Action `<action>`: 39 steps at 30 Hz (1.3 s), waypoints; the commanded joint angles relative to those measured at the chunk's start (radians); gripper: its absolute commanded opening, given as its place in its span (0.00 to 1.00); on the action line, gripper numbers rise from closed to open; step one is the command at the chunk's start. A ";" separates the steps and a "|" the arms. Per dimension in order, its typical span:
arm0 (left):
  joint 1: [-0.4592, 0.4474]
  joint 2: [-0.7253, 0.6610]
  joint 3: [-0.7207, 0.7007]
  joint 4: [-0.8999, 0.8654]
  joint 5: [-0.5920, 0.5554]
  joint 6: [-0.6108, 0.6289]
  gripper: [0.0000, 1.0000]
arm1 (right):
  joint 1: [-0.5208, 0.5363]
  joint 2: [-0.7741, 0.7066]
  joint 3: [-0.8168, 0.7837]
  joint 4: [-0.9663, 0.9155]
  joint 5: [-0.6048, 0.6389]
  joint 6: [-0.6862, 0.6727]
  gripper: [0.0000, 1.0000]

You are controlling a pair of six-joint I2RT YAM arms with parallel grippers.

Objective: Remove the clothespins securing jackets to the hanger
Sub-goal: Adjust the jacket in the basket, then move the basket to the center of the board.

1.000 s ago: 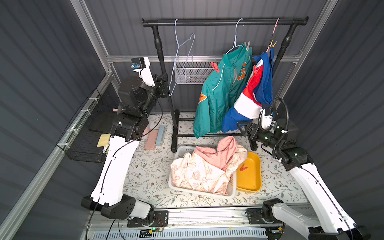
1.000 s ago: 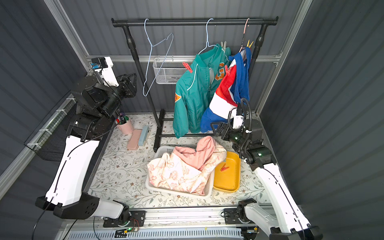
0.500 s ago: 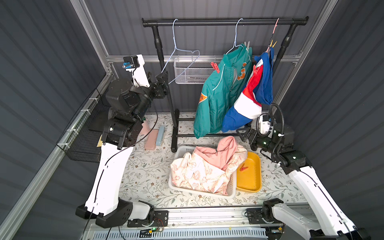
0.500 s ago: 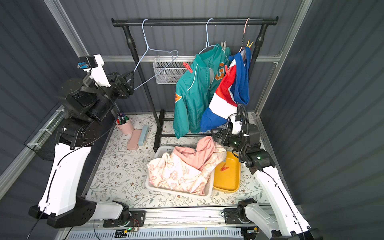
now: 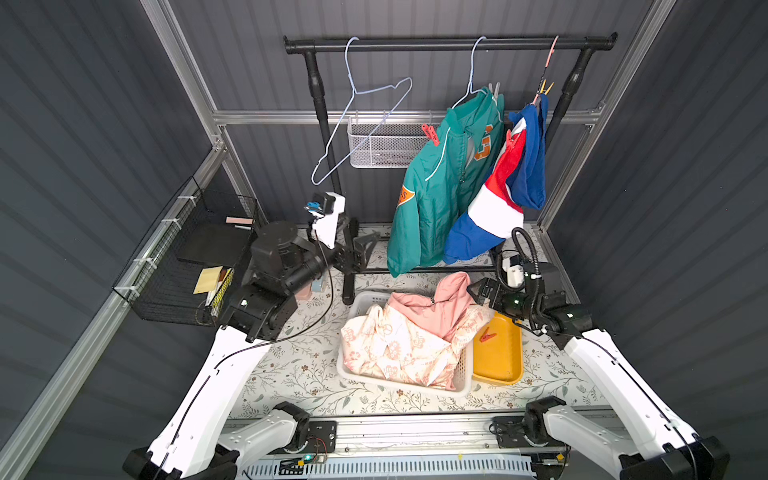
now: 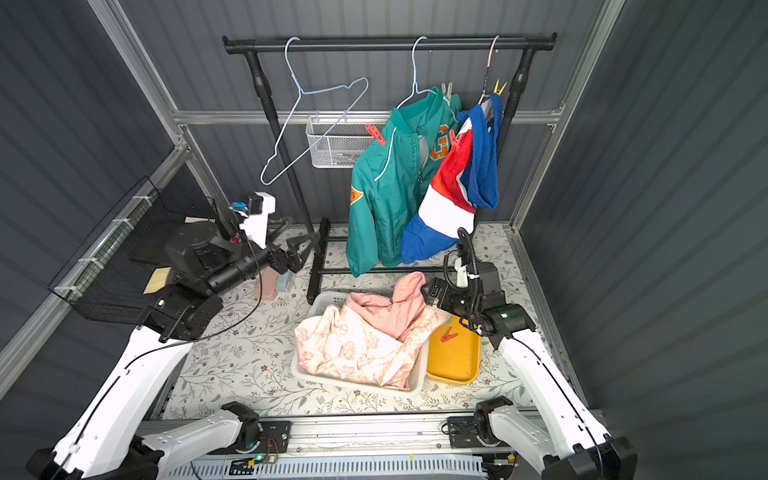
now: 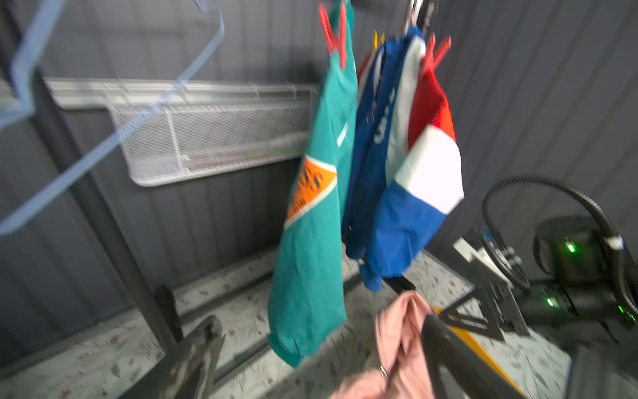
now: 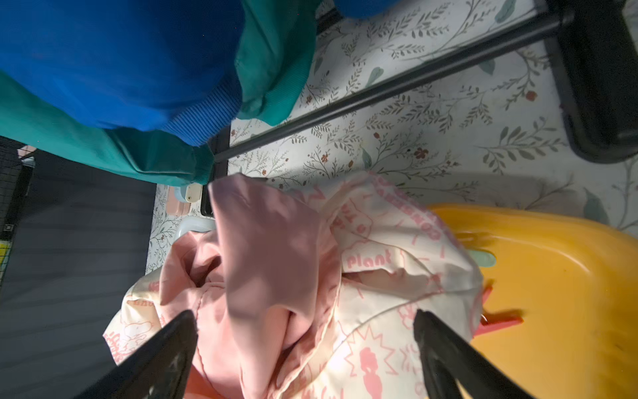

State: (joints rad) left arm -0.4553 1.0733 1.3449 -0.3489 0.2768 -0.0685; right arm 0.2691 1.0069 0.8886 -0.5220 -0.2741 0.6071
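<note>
Both my pincers are empty. My left pincer (image 5: 368, 245) stands wide, low by the left post of the rail (image 5: 449, 43), with nothing between its fingers. My right pincer (image 5: 473, 291) is just as wide, hanging below the rail's right end, just above the cream jacket (image 5: 399, 340).

That jacket lies in the basket (image 5: 463, 374) in front of the rail, and one hanger (image 5: 361, 124) on the rail is bare. A red pin (image 5: 486, 334) lies in the tray (image 5: 498, 361) beside the basket. I judge one jacket done, two to go.

The teal jacket (image 5: 436, 187) and the striped jacket (image 5: 498, 199) hang from the rail's right half. I see a shoulder pin (image 5: 431, 134) and a grey pin (image 5: 494, 88) on the teal one, and a second red pin (image 5: 509, 137) and a yellow pin (image 5: 546, 88) on the striped one.

Next I must bring my pincers down to the cream jacket, then lift a pincer up to the rail, square it across a pin's tail ends, squeeze, and draw the pin clear. The shoulder pin looks easiest to reach.
</note>
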 commanded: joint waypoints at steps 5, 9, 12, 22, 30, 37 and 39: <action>-0.017 -0.007 -0.267 0.063 0.109 -0.041 0.99 | 0.094 0.118 -0.011 0.030 0.057 0.090 0.91; -0.018 -0.011 -0.326 0.115 0.088 -0.083 0.99 | 0.121 0.156 -0.029 0.126 0.017 0.162 0.74; -0.019 -0.014 -0.335 0.137 0.088 -0.093 0.99 | 0.147 0.178 -0.015 0.144 0.013 0.163 0.56; -0.018 -0.011 -0.310 0.118 -0.077 -0.114 0.99 | 0.324 0.163 0.057 0.170 0.000 0.185 0.00; -0.018 0.011 -0.338 0.054 -0.151 -0.108 0.93 | 0.529 0.199 -0.010 0.228 -0.009 0.282 0.00; -0.021 0.038 -0.406 0.048 -0.054 -0.115 0.72 | 0.530 0.373 -0.137 0.228 -0.034 0.341 0.00; -0.037 0.063 -0.430 0.062 -0.015 -0.115 0.58 | 0.525 0.404 -0.142 0.204 0.040 0.351 0.00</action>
State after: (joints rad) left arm -0.4747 1.1091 0.9436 -0.2699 0.1997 -0.1883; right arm 0.7982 1.3865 0.7570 -0.2554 -0.3031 0.9104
